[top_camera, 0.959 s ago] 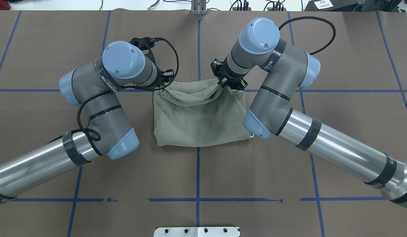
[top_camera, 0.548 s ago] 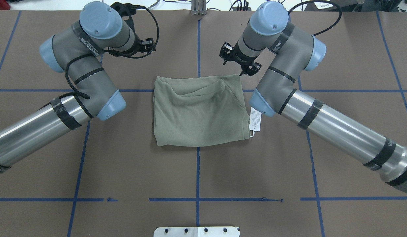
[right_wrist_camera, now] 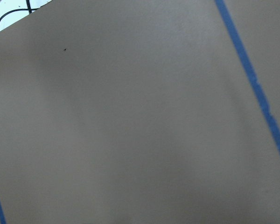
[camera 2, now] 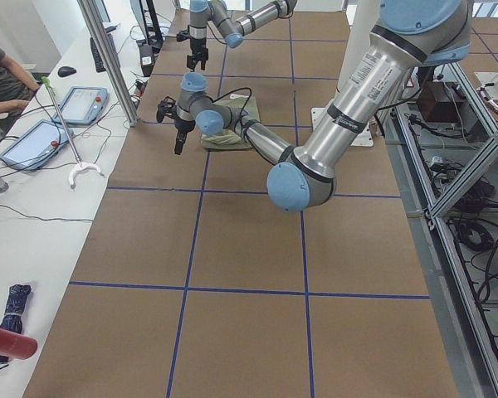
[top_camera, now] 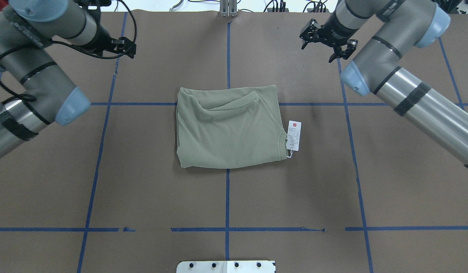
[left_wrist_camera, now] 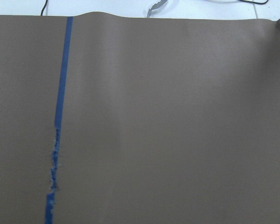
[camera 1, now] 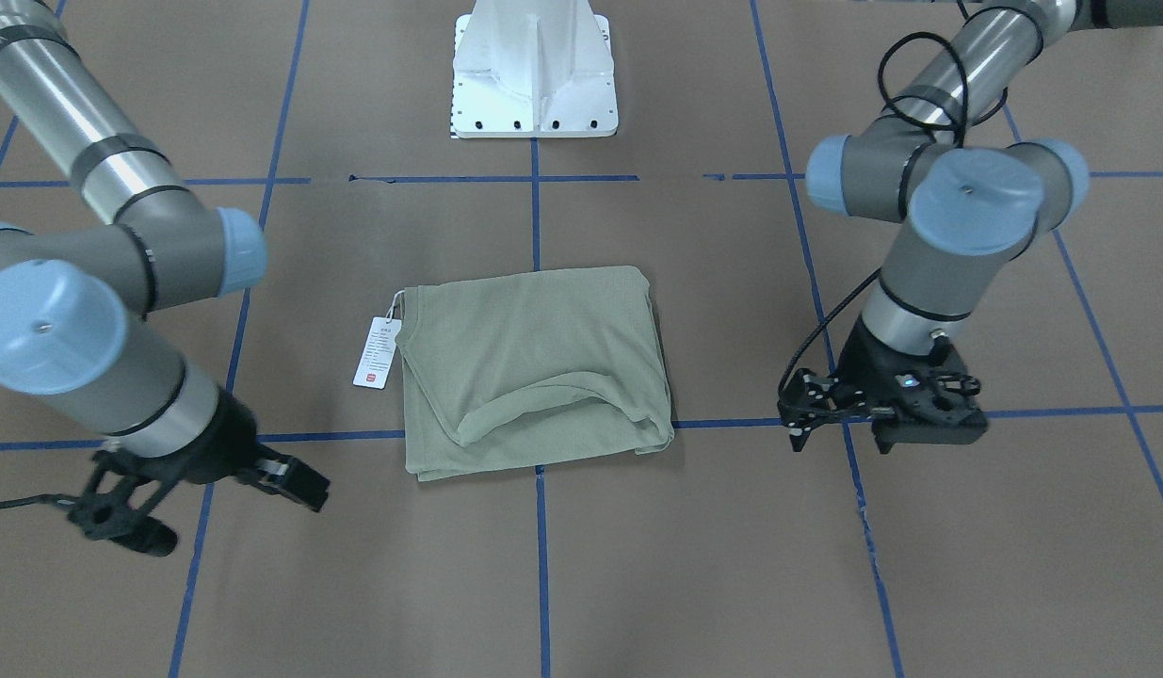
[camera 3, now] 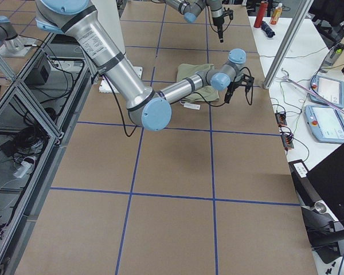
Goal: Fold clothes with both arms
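Pulled back outward, left gripper [top_camera: 124, 46] and right gripper [top_camera: 320, 48] hang spread, well apart from shirt [top_camera: 228, 132].

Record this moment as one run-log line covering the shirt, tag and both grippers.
shirt: folded, flat on table | hang tag: beside shirt | left gripper: open, clear of shirt | right gripper: open, clear of shirt

Brown paper worktop [top_camera: 143, 189], blue tape grid [top_camera: 227, 197]. White pedestal base [camera 1: 534, 71] at robot-side edge, centre. Tablets [camera 2: 87, 104] on white bench [camera 2: 33, 215] beyond operator-side edge.
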`<state>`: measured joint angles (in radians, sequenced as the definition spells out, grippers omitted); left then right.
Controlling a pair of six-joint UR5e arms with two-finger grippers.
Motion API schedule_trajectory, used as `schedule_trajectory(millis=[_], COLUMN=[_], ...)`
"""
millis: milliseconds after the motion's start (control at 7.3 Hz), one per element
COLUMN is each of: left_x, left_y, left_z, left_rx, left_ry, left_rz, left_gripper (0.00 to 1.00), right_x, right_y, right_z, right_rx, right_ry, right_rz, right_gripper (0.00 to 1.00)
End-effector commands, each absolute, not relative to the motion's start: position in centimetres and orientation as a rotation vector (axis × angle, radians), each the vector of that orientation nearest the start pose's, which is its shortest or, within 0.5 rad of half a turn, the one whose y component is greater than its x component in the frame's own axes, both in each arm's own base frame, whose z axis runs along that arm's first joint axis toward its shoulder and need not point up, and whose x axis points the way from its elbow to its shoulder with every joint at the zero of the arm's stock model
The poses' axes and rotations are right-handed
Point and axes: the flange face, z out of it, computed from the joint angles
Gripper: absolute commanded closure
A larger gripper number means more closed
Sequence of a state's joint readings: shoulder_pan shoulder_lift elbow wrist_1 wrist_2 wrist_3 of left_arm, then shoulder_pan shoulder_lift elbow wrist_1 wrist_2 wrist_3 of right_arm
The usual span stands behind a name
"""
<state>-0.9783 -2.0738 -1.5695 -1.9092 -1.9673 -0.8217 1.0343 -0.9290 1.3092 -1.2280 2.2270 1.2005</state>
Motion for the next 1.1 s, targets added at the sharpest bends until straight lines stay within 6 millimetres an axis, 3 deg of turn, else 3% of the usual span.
schedule_trajectory(millis=[0,137,274,548,685,822,959], left_x=[16.9,11.5,6.2,-4.0,-8.1,-8.6,-8.6], left_y=[-58.6,-58.3,-58.5,-59.1,-57.7,-55.8,-53.3], left_z=[40.1,44.6,48.3,56.4,59.3,61.2,64.4], left_rx=[0.447,0.478,0.496,0.466,0.471,0.464,0.448], left_ry=[0.759,0.665,0.587,0.514,0.517,0.516,0.509], left_rz=[0.063,0.159,0.226,0.322,0.364,0.350,0.345], left_gripper=[0.00,0.00,0.00,0.00,0.00,0.00,0.00], right_x=[-17.3,-10.6,-6.2,-0.7,2.4,2.7,2.9], right_y=[-66.0,-65.3,-63.4,-59.7,-56.7,-55.7,-53.4], right_z=[44.5,48.8,53.2,59.8,63.4,63.1,63.6], right_rx=[0.047,0.082,0.098,0.130,0.093,0.105,0.104], right_ry=[-0.916,-0.894,-0.860,-0.817,-0.809,-0.822,-0.816], right_rz=[0.183,0.123,0.072,-0.049,-0.051,-0.048,-0.046], right_gripper=[0.00,0.00,0.00,0.00,0.00,0.00,0.00])
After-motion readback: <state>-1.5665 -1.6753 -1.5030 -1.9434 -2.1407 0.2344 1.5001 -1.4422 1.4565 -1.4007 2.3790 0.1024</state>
